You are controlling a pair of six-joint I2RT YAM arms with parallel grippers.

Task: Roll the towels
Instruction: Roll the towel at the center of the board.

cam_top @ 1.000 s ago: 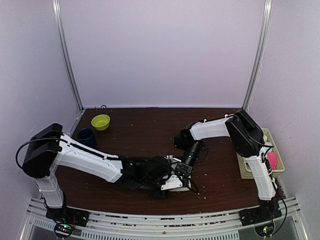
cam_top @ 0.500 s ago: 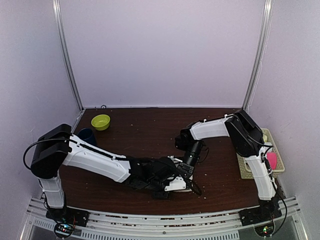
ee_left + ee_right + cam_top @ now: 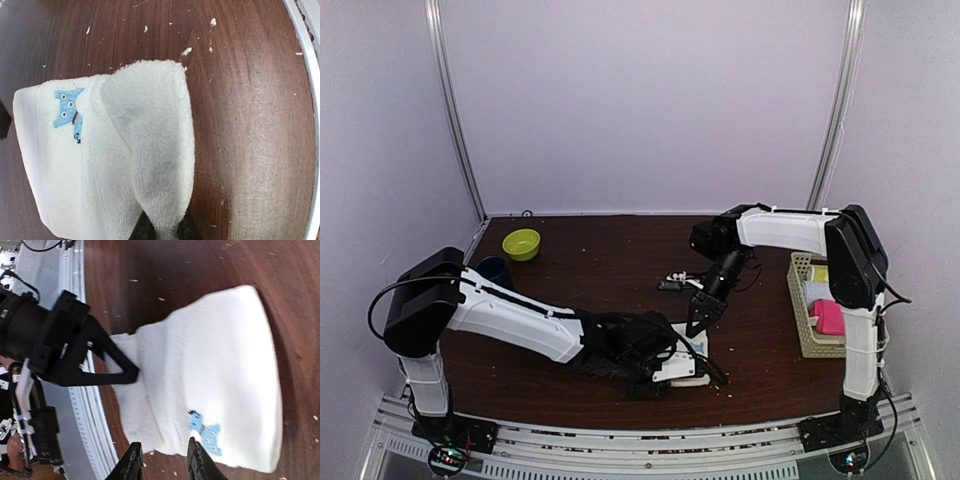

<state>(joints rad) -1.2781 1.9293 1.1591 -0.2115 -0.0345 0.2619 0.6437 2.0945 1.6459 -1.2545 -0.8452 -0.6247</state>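
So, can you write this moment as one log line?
left claw: shut on cream towel fold | right claw: open, near it | pink towel: in basket

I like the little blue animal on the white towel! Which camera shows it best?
The left wrist view: the blue mark on the cream towel is close and sharp, eyes showing. The right wrist view shows it smaller and sideways. In the top view it is too small to make out.
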